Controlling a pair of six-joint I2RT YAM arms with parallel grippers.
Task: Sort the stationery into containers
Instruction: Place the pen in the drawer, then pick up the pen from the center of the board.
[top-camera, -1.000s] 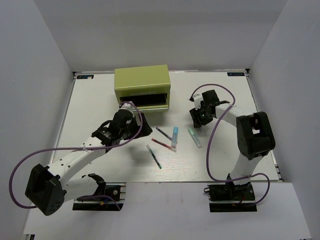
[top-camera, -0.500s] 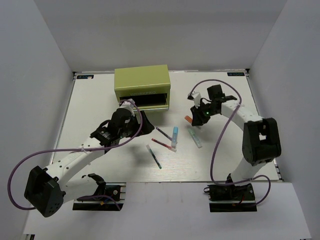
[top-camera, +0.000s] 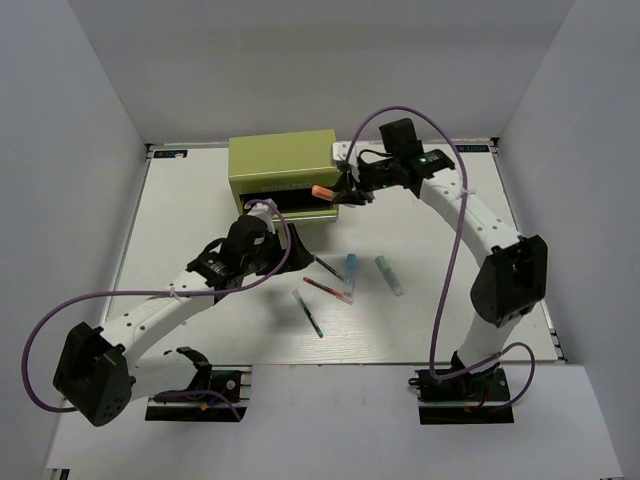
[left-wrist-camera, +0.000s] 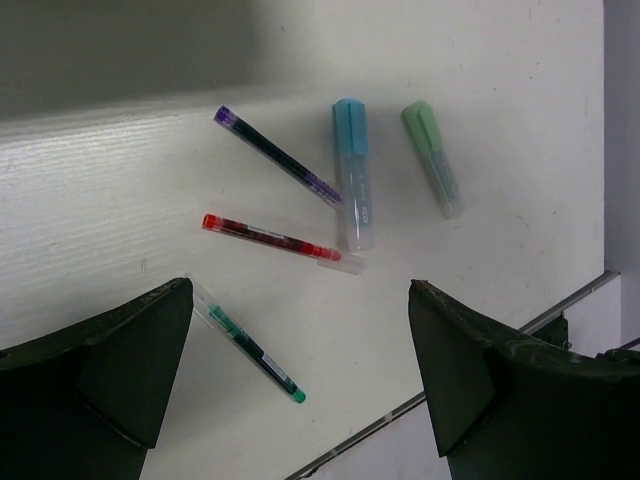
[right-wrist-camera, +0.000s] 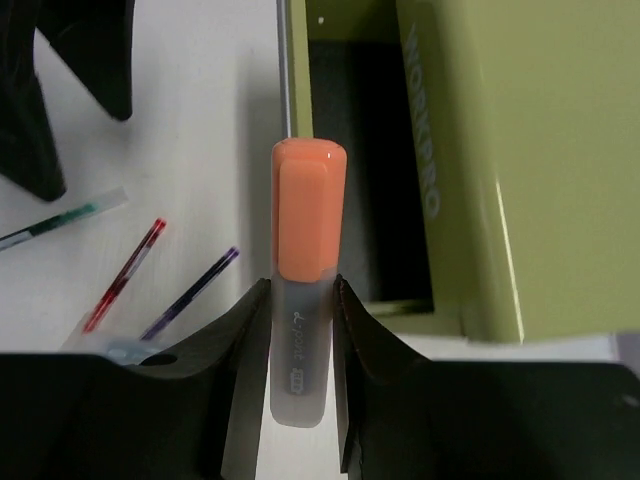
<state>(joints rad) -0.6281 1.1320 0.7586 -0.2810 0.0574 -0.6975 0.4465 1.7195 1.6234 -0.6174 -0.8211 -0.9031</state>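
Observation:
My right gripper (top-camera: 338, 192) is shut on the orange highlighter (top-camera: 322, 191) and holds it above the open drawer (top-camera: 300, 200) of the olive-green chest (top-camera: 283, 165). In the right wrist view the highlighter (right-wrist-camera: 308, 230) sits between the fingers, its cap over the dark drawer opening (right-wrist-camera: 370, 170). My left gripper (top-camera: 292, 250) is open and empty beside the chest's front. It hangs above the table in the left wrist view (left-wrist-camera: 300, 370). On the table lie the dark pen (left-wrist-camera: 278, 157), red pen (left-wrist-camera: 280, 240), white-green pen (left-wrist-camera: 250, 342), light blue highlighter (left-wrist-camera: 352, 175) and green highlighter (left-wrist-camera: 432, 158).
The white table (top-camera: 200, 220) is boxed in by white walls on three sides. Its near edge (left-wrist-camera: 560, 312) shows in the left wrist view. The loose items lie in a cluster in front of the chest, around (top-camera: 340, 280). Purple cables loop off both arms.
My right gripper has carried the orange highlighter from the table's right middle up and left to the chest's open drawer. The left arm has barely moved.

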